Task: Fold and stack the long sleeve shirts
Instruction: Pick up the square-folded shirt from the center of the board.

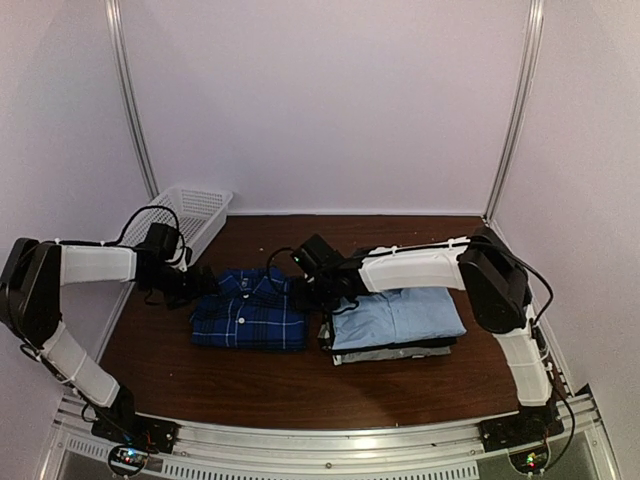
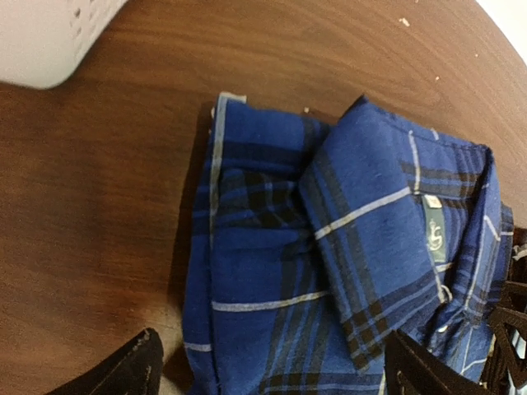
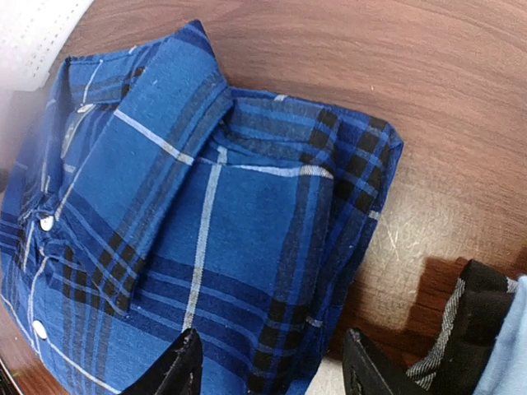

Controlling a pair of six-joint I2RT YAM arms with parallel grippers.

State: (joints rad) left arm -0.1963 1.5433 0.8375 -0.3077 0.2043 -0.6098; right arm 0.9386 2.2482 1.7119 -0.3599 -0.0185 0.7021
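I see the brown table (image 1: 300, 385) first. At its right is the stack of folded shirts (image 1: 345, 352), with the light blue shirt (image 1: 400, 312) on top and darker and grey ones beneath. Just beside the stack, to the left, lies the blue-and-black plaid shirt (image 1: 250, 310). It is folded into a tidy rectangle, collar up, and not yet stacked. I have an arm low at each side of it, ready, I judge, to carry it across. The left gripper (image 2: 272, 362) stands wide open. The right gripper (image 3: 272, 354) has its jaws partly apart over the shirt's edge, clamping nothing I can see. The plaid has thin white lines, a grey neck label (image 2: 434, 234) and white buttons (image 3: 47, 222).
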